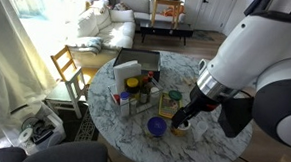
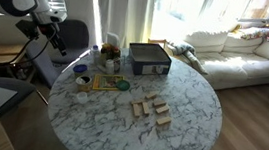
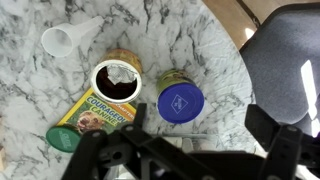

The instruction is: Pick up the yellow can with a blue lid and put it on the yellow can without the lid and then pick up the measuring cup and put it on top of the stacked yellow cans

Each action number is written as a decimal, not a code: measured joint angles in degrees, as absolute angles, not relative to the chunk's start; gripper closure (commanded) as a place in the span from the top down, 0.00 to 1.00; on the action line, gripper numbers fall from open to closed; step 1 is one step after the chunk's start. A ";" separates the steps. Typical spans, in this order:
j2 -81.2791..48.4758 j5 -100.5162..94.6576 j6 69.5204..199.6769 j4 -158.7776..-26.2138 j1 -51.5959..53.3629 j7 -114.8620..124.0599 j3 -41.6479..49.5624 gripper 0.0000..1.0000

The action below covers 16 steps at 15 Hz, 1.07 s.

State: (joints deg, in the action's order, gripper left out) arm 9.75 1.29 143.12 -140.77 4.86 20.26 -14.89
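The black gripper (image 3: 180,146) hangs over the round marble table (image 3: 200,30) with its fingers spread wide and nothing between them. In the wrist view, just beyond the fingers, stands the yellow can with a blue lid (image 3: 180,99), a short cylinder whose smooth, round lid bears a pale label. Just beside it, close but apart, stands the yellow can without the lid (image 3: 117,79), its rim white and its inside dark. Past that can lies the measuring cup (image 3: 68,40), a white plastic cone with a short handle, resting on the veined white and grey stone. Touching the open can's near side lies a flat yellow book (image 3: 95,117) with printed lettering, and at the book's corner sits a round green lid (image 3: 62,138). A dark, rounded chair (image 3: 288,60) stands off the table's edge. In an exterior view, small wooden blocks (image 2: 151,109) lie close together on the marble.
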 measured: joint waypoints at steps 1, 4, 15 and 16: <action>8.53 1.29 143.14 -140.41 5.24 20.27 -14.92 1.00; 3.80 0.92 143.15 -138.24 6.32 20.65 -14.94 1.00; -14.24 -6.46 144.78 -126.43 10.21 23.62 -10.15 1.00; -15.46 -6.92 144.85 -125.44 10.72 23.72 -9.34 1.00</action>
